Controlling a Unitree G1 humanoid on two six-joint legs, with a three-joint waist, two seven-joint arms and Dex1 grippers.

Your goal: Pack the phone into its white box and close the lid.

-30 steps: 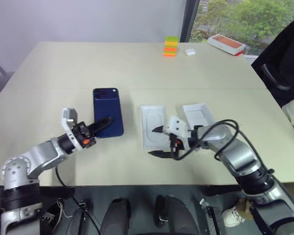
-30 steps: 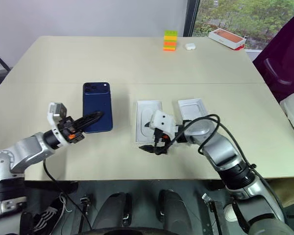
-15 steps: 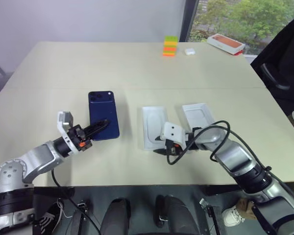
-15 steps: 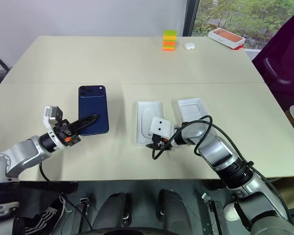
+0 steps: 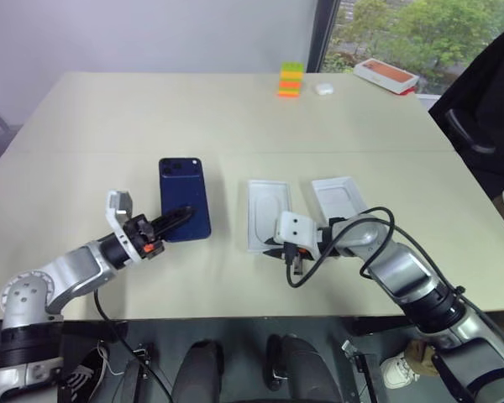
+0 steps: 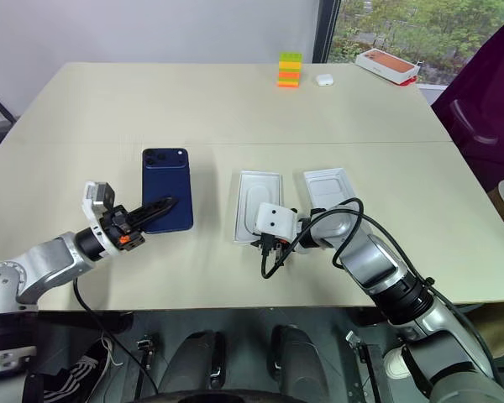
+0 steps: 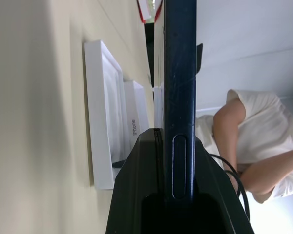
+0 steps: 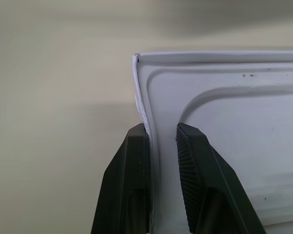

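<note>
We hold the phone pinched in our left pincer. Right of it in the frame, our right pincer pinches the white box wall, box long side running up the frame.

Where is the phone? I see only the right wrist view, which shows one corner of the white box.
Observer: The left hand holds the phone by its near end, clear of the table, to the left of the white box.
Operator: Where is the lid?
Observer: The lid lies inside up on the table, just right of the white box.
Operator: What else is on the table?
Observer: A stack of coloured blocks stands near the far edge.
</note>
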